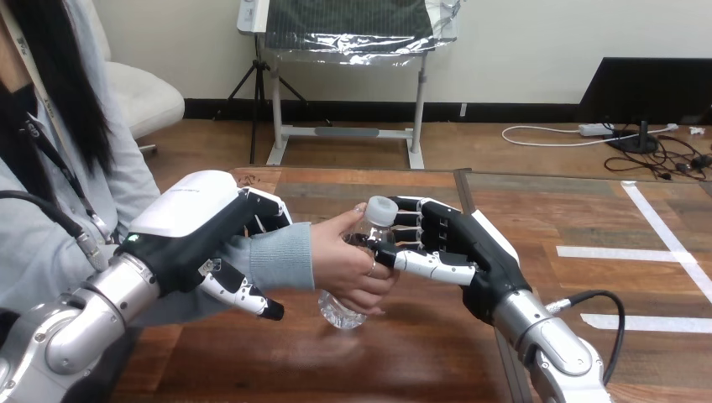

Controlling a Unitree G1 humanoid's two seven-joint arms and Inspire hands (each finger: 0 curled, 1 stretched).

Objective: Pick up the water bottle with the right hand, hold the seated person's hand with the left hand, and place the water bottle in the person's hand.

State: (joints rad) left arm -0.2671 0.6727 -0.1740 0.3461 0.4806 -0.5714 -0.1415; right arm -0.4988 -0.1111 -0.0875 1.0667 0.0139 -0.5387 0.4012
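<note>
The clear water bottle (342,309) hangs tilted over the middle of the wooden table (378,365), its white cap (380,209) up and toward the right, its base lower and toward the left. Whether the base touches the tabletop cannot be told. 2 hands are on it. The person's hand (351,262), reaching in from the view's left, is wrapped round the bottle's middle, hiding most of the body, so that the cap and the base show above and below it. The robot's right hand (458,248) grips the upper part just under the cap: its fingers (413,220) curl round the far side of the neck and its thumb (420,264) presses in from the near side, touching the person's fingers. The robot's left hand (197,227) is partly open round the person's forearm (281,256), which is covered by a pale blue-grey sleeve; its fingers lie curled over the top of the sleeve and its thumb (248,298) reaches along beneath it. Strips of white tape (625,252) lie on the table at the right, well apart from the hands.
</note>
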